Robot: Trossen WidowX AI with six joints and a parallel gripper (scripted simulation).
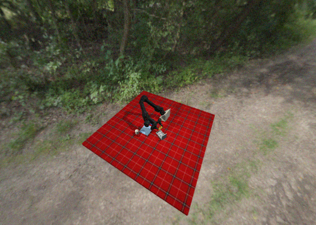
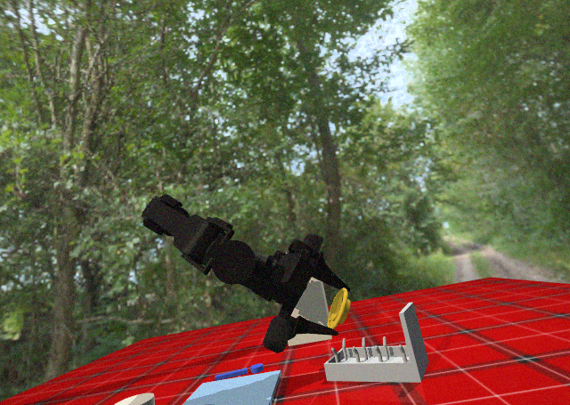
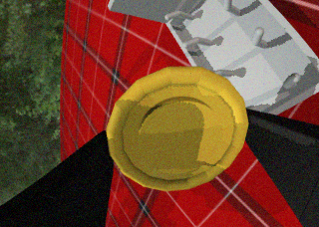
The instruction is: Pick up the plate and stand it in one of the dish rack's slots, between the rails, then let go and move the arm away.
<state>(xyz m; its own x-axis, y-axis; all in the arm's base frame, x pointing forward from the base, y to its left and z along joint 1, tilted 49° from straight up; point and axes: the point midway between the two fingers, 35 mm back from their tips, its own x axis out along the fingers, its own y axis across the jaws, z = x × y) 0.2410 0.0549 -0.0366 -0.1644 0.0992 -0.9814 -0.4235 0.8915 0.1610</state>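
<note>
Plate, yellow and round, is clamped edge-on between the two black fingers of the end effector, which is closed on its rim. In the exterior view one finger reaches over the plate from above and the other from below, so the plate hangs nearly upright, clear of the red plaid bench. In the wrist view the plate faces the camera, with dark finger bodies at either lower corner.

Just beyond and below the end effector sits the grey dish rack, flat on the bench, its short prongs pointing up and a tall end wall on the side farthest from the fingers. The plate is above and short of the rack, not yet between any rails. The wrist view shows the rack directly past the plate's upper edge.

Behind the end effector stands a pale wedge-shaped block. Nearer the arm's base lie a light blue slab and a small blue piece.
</note>
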